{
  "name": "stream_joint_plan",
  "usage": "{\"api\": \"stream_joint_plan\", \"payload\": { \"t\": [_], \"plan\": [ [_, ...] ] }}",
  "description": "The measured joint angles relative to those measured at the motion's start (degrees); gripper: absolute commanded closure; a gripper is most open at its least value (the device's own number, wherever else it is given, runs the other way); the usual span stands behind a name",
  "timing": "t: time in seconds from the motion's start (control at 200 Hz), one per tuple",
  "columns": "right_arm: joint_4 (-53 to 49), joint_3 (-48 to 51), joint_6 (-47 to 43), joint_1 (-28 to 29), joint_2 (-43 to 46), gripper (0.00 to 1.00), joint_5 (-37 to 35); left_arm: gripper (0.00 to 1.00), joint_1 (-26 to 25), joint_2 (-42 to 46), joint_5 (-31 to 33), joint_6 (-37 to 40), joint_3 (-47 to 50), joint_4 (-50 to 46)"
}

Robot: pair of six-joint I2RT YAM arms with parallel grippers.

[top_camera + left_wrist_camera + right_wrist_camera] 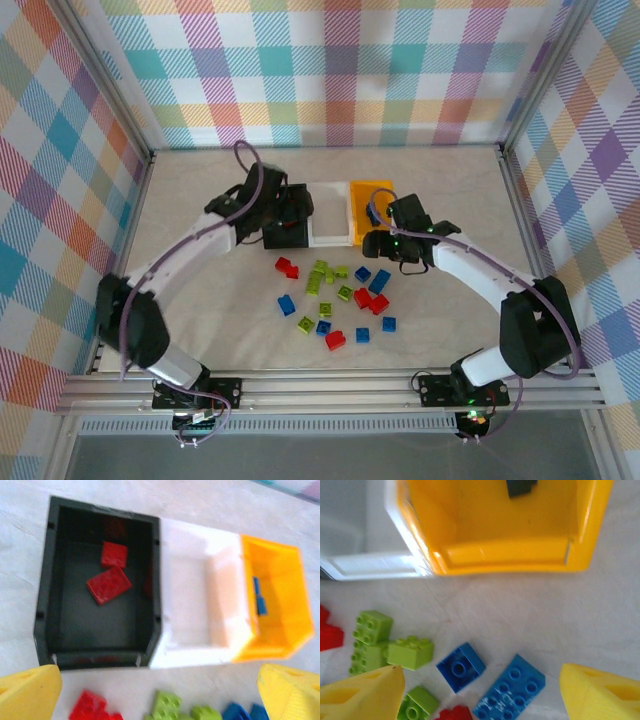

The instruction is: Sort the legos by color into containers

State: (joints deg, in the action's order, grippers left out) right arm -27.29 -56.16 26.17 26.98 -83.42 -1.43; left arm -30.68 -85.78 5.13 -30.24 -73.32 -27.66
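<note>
Table (450, 330): left pincer (159, 700), right pincer (481, 695) agape, empty.

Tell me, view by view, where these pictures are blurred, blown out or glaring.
Left wrist: soft all over, the white bin blown out so its walls barely separate, the black bin dark yet its red bricks readable. Right wrist: sharper on the blue bricks, glare on the rim of the yellow bin. Top external: even light, faint shadows, the legos tiny.
</note>
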Motion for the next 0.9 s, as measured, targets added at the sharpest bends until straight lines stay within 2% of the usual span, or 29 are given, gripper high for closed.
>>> {"api": "stream_joint_plan", "payload": {
  "t": [0.215,0.36,0.575,0.82,0.9],
  "plan": [
    [-1.2,3.6,3.5,1.5,-1.6,0.25,-0.4,0.0,-1.6,11.5,-2.5,-4.7,18.4,3.9],
    [-1.3,4.3,5.3,4.0,-4.9,0.26,-1.2,0.0,-1.6,17.5,-2.5,-6.5,26.0,3.7],
    [-1.3,4.2,6.6,5.5,-6.9,0.33,-4.0,0.0,-1.6,22.4,-1.8,-8.0,29.8,3.7],
    [-1.8,4.2,7.3,5.7,-9.5,0.33,-6.1,0.0,-1.6,22.8,-0.6,-8.3,30.9,3.4],
    [-1.9,4.2,7.3,5.7,-10.3,0.36,-6.8,0.0,-1.6,22.8,-0.3,-8.3,30.9,3.4]
  ]
}}
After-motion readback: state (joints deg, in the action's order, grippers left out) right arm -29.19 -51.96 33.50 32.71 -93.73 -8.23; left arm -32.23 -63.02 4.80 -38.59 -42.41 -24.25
